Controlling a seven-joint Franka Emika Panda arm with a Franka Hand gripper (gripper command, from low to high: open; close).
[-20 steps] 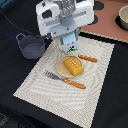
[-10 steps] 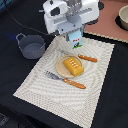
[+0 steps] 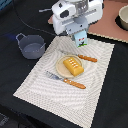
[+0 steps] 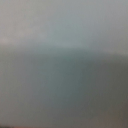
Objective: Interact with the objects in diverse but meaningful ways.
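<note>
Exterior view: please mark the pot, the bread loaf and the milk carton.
pot [image 3: 31, 47], exterior view, on its grey rim.
bread loaf [image 3: 72, 65], exterior view, on its ridged yellow top.
milk carton [image 3: 80, 38], exterior view, on its printed front face.

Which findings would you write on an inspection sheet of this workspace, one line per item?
Surface: black table with a pale striped placemat.
Job's things: yellow bread loaf on a small plate; dark grey pot beside the mat; milk carton under the gripper.
Clutter: two orange-handled utensils, one either side of the plate.
Grippers: gripper at the carton; jaw state unclear; wrist view blank grey.
Cables: dark cable behind the pot.
Surroundings: bowl on a tan board, far corner.
</note>
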